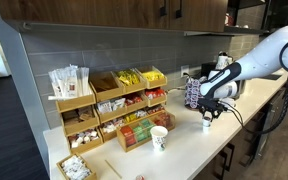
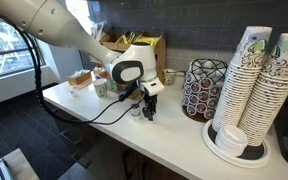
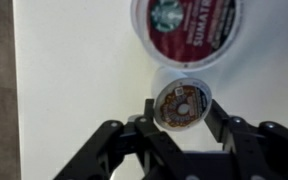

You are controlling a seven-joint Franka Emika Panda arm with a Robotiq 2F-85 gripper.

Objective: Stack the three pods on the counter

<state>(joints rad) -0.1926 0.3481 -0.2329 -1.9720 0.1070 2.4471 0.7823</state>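
- Wrist view: the gripper [image 3: 182,120] is seen pointing down at the counter [image 3: 74,80], with one finger on each side of a pod [image 3: 181,103] that has a brown printed lid.
- The fingers stand very close to the pod's rim. Whether they already press on it or only flank it cannot be told.
- A second pod [image 3: 184,25], with a dark red lid, lies just beyond the first, toward the far edge of this view.
- The second pod looks much larger, so it is judged to stand higher, perhaps on the third pod. That pod is not seen in the wrist view and this cannot be confirmed.
- In both exterior views the gripper [image 1: 206,118] [image 2: 149,108] is shown low over the counter [image 2: 104,120], near its front edge. The pods there are too small to be told apart.
- To the right of the gripper a wire carousel [image 2: 206,88] and stacked cups [image 2: 256,80] are seen. Far to the left stands the organiser [image 1: 114,105].
- Handling is judged as follows:
  - The pod is very light, with thin plastic walls that give under a hard squeeze and a foil lid that is easily dented.
  - The tapered, smooth side may slip upward out of the fingers.
  - Hold is best taken across the side wall just under the rim, with gentle force.
  - The lid should be kept level, so that the base sits flat on the lid below.
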